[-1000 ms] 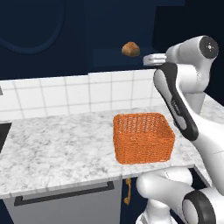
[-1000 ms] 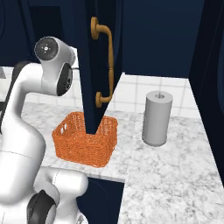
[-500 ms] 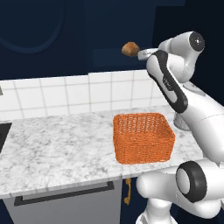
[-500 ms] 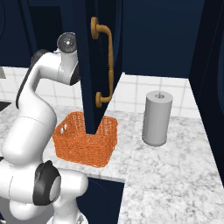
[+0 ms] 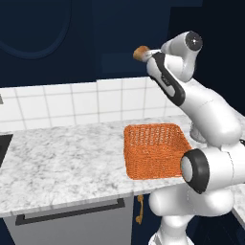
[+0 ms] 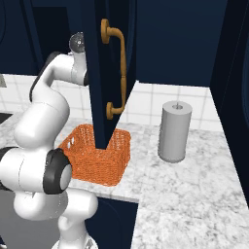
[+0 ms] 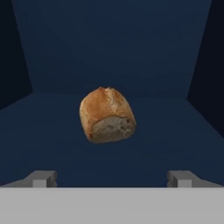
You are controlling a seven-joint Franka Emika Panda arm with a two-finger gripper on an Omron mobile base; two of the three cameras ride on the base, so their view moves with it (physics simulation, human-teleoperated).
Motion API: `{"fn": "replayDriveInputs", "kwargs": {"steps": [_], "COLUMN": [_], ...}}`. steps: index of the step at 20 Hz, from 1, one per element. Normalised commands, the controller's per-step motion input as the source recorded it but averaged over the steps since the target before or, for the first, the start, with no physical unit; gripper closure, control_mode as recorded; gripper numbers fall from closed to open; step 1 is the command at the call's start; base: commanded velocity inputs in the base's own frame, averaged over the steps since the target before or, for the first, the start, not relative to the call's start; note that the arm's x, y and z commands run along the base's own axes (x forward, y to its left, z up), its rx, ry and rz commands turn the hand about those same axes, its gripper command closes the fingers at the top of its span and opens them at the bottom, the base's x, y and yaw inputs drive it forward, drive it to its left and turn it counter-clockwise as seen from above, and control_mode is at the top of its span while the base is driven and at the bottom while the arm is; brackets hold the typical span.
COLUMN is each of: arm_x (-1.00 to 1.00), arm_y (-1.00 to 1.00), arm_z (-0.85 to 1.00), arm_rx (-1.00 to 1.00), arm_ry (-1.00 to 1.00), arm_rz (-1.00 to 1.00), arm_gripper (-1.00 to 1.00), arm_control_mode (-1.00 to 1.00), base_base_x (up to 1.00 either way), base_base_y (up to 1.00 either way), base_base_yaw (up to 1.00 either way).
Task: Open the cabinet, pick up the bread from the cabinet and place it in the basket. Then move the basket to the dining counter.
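Observation:
The bread [image 7: 107,115], a small tan-brown loaf, lies on the shelf inside the open dark navy cabinet [image 7: 52,131]. My gripper [image 7: 112,178] faces it from a short way off. It is open, its fingertips [image 7: 41,178] stand wide to either side of the loaf, and nothing is between them. In the left base view the bread [image 5: 140,52] sits high up, just left of my raised hand. The orange woven basket [image 5: 155,149] stands on the marbled counter below, with nothing in it. The dining counter is out of view.
The open cabinet door [image 6: 99,73] with its brass handle [image 6: 119,68] hangs over the basket [image 6: 95,155] and hides my hand in the right base view. A grey paper towel roll [image 6: 174,130] stands to the right. A grey drawer front [image 5: 72,217] lies under the counter.
My arm has swung up and in toward the cabinet, bringing the hand close beside the bread. The bread and the basket have stayed where they were. The jaws have stayed open.

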Motion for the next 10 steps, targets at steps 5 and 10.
{"fn": "replayDriveInputs", "kwargs": {"steps": [5, 10], "arm_x": [0.52, 0.41], "arm_y": [0.0, 0.01], "arm_z": [0.0, 0.0], "arm_rx": [0.0, 0.01], "arm_ry": [0.1, 0.02], "arm_rz": [0.0, 0.05], "arm_gripper": [-1.0, -1.0], "arm_control_mode": [-1.0, -1.0], "base_base_x": [0.0, 0.0], "base_base_y": [0.0, 0.0], "base_base_yaw": [0.0, 0.0]}}
